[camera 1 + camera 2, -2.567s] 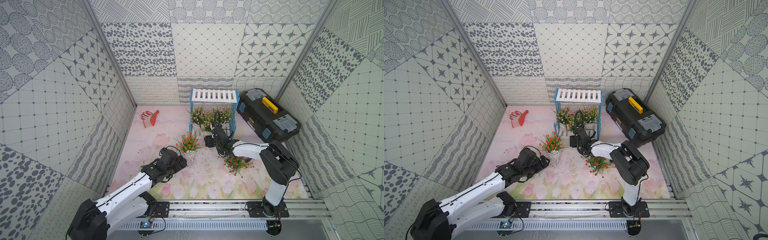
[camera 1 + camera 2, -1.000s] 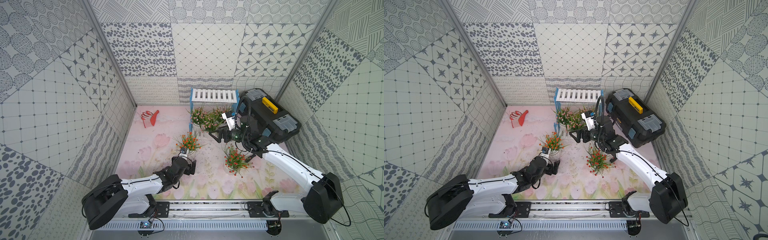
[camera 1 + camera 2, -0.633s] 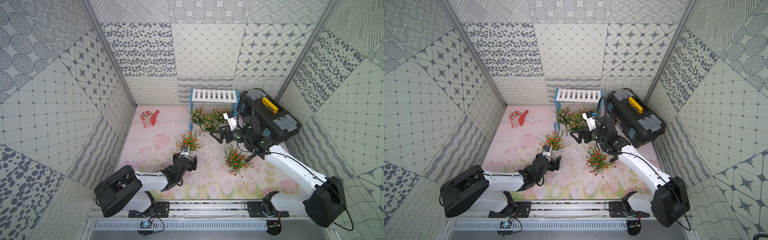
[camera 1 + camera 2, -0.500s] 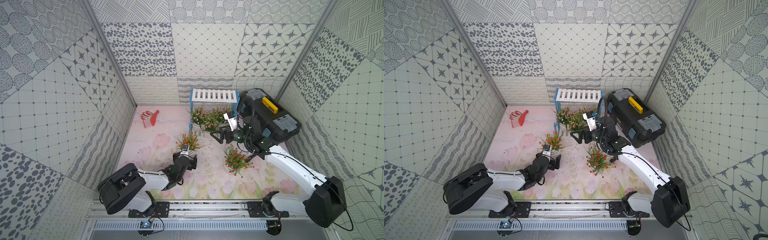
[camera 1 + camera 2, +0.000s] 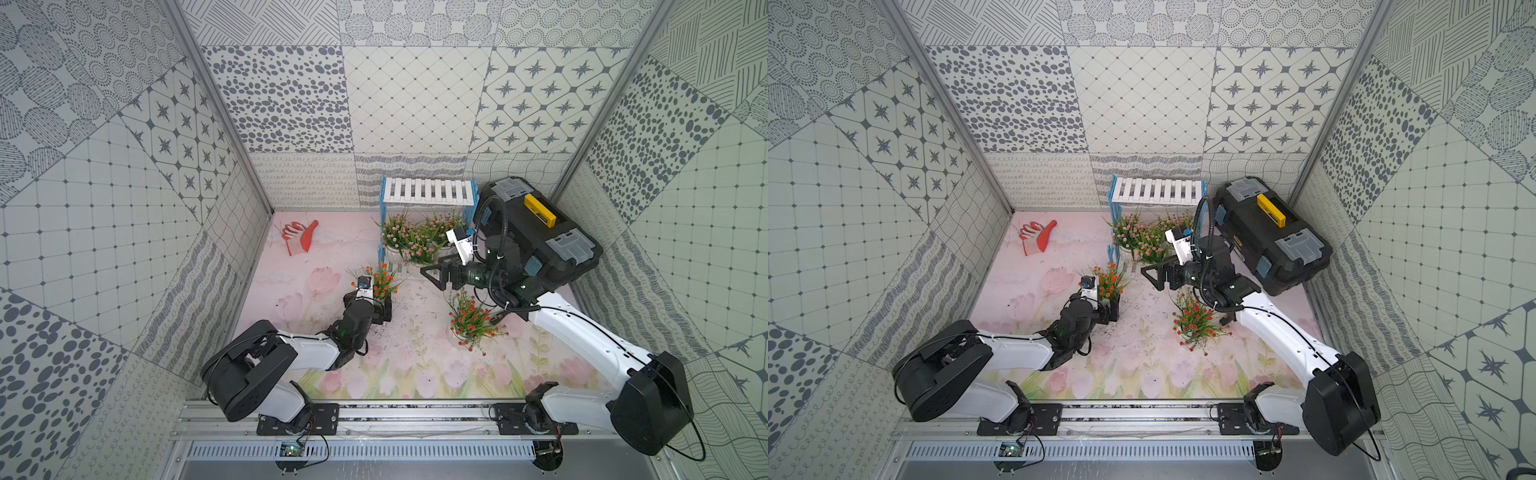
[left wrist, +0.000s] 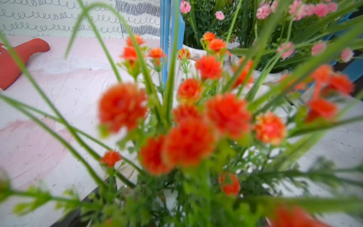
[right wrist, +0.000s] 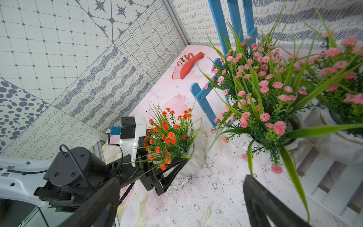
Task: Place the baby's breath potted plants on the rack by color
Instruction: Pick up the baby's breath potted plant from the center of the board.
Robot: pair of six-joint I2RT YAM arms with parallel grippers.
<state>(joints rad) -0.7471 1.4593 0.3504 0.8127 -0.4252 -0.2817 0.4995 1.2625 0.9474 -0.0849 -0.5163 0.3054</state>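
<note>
Left gripper [image 5: 374,306], right gripper [image 5: 430,277]; five plants [image 5: 384,279] [image 5: 471,320] [image 5: 392,235] [image 5: 419,249] [image 5: 442,226]

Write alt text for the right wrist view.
The left gripper sits at the white pot of an orange-flowered plant on the table. Beside it, pink-flowered plants stand on the blue-and-white rack; a red glove lies farther back.

Pink floral mat [image 5: 415,365], scuffed. Directly on it: rack [image 5: 428,192] at the back wall; black toolbox [image 5: 540,232] just beside it; red glove [image 5: 300,239] in the far left corner; orange plant [image 5: 384,280] near the rack's foot; second orange plant [image 5: 471,320] mid-mat. On the rack's lower shelf: pink plants [image 5: 415,241].
</note>
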